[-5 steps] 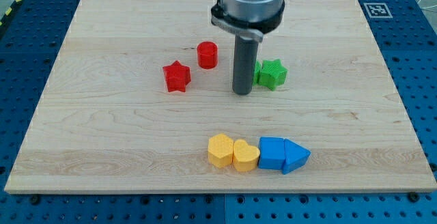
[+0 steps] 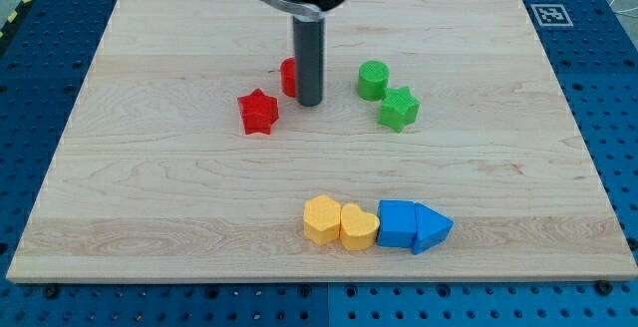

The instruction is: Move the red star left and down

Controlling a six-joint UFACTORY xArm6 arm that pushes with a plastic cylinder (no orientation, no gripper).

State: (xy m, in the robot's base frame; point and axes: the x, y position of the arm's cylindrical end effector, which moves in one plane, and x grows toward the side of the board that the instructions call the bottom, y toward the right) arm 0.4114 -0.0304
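Red star (image 2: 258, 111), my tip (image 2: 309, 103) right

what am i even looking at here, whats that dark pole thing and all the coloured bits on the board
The pole is the end of a robot arm. It has no hand; its lower end, my tip, slides along the wooden board and pushes blocks. There is one camera view, fixed, not on the arm. My tip stands in front of the red cylinder, up and right of the red star. To the right are a green cylinder and green star. Near the bottom sit two yellow blocks and two blue blocks. Nothing is held.
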